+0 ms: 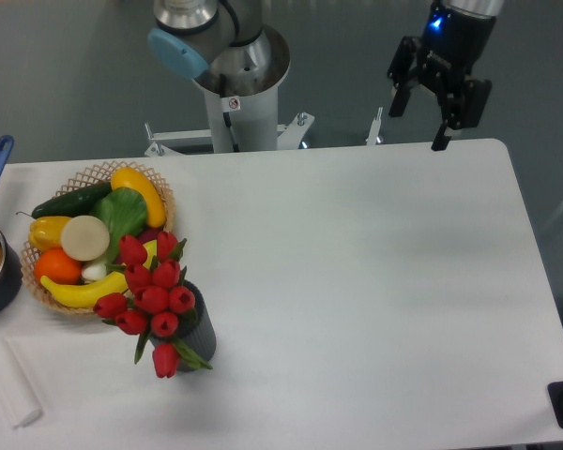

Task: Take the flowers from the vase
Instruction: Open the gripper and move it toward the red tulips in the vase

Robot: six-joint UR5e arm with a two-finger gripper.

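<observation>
Nothing is done yet: flowers [152, 300] are seen sitting in the vase [199, 339] (by the basket [159, 192]), far from the gripper [439, 94], which is held wide and empty, so all lifting is left.

**Arm posture, single frame**

Black two-finger gripper [416, 120] hangs at upper right, fingers [396, 98] pointing down and spread apart, nothing between them. Blue light glows on the wrist above. Grey arm base column [236, 98] stands upright at top centre.
</observation>
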